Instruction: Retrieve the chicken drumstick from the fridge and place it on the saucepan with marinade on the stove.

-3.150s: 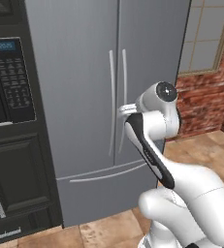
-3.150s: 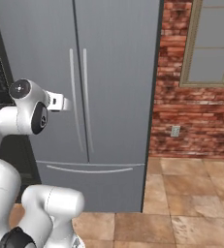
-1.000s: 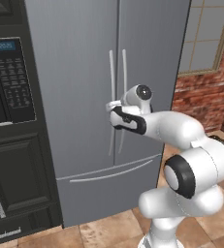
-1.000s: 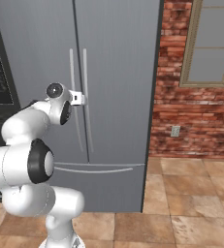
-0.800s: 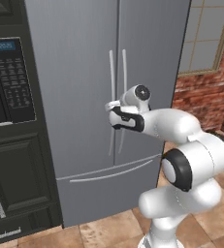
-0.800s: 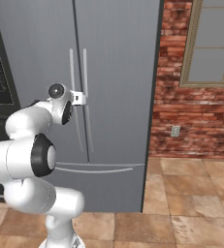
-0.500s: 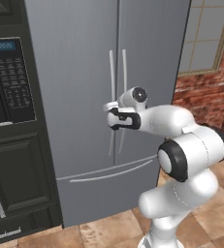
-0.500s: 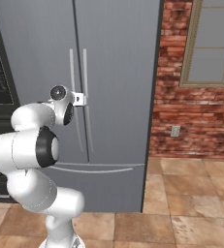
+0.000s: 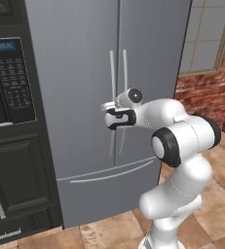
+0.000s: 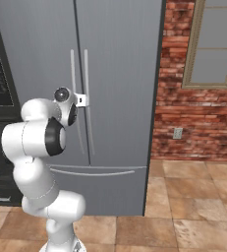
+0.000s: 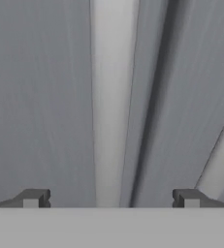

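The fridge is a tall grey French-door unit, both doors shut, with two long curved handles side by side. My gripper is right at the left door's handle, about mid-height. In the hand view this pale handle runs straight up between my two dark fingertips, which stand wide apart, so my gripper is open around it without squeezing. The right door's handle shows at the lower right. The chicken drumstick is hidden behind the doors. The saucepan with marinade and the stove are out of view.
A black wall oven with a keypad stands directly left of the fridge. To the right are a red brick wall and a window. The bottom drawer's handle curves below my arm. Tiled floor lies in front.
The hand has crept forward to the left door's handle, so the handle now sits between the fingers. The elbow has swung up and closer. The jaws have stayed open.
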